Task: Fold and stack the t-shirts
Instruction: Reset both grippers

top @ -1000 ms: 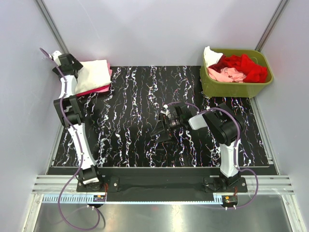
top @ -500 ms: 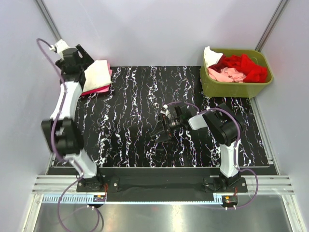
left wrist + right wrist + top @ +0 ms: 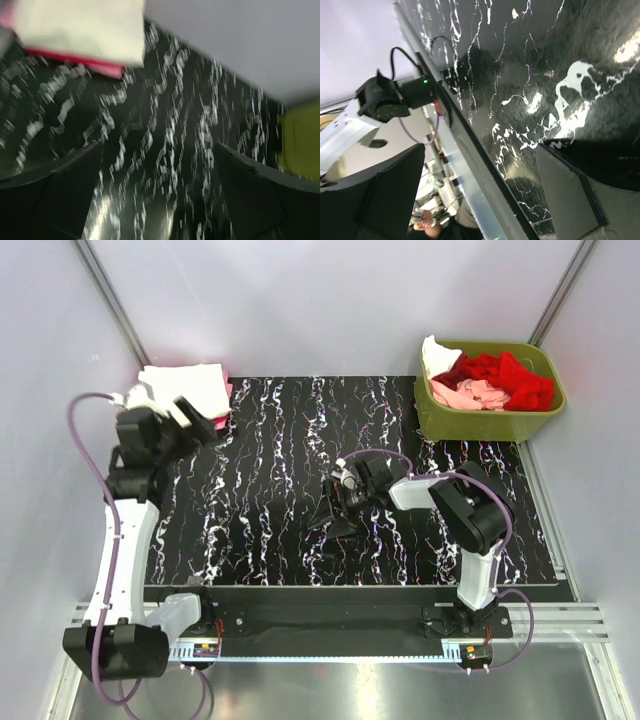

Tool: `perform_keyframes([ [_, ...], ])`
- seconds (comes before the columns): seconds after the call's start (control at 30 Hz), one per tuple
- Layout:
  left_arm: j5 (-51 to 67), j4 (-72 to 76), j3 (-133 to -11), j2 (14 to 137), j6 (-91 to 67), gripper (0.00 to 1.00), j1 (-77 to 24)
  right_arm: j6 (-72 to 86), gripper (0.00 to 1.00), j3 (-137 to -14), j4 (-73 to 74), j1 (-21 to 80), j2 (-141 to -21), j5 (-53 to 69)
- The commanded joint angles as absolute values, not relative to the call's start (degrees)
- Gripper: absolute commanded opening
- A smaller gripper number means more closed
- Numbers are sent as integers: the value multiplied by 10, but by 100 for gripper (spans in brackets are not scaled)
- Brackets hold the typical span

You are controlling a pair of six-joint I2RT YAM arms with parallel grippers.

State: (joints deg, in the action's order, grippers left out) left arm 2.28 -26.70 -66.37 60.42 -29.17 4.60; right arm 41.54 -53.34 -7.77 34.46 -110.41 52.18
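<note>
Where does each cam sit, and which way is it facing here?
Top external: above and behind, looking down at the table; left arm and right arm show.
Left wrist: faces across the table at the folded stack and bin; own fingers frame it.
Right wrist: low, faces the near edge rail; own fingers show.
Shared: top and left wrist both see stack and bin.

A black table veined with white carries two things, well apart. At its far left corner lies a folded cream-white t-shirt on top of what seems a magenta t-shirt, though only its blurred edge shows. At the far right corner stands an olive-green bin.
</note>
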Motion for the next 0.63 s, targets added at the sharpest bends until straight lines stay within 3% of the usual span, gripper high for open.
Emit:
perform_keyframes([
  [0.0, 193, -375, -588, 565, -269, 99, 21, 386, 100, -534, -27, 358, -1067, 442],
  [0.27, 283, -481, -526, 471, -154, 99, 19, 386, 100, -515, -14, 364, -1028, 387],
  [0.6, 302, -446, -465, 364, -175, 99, 15, 383, 100, -507, -3, 368, -1007, 364],
])
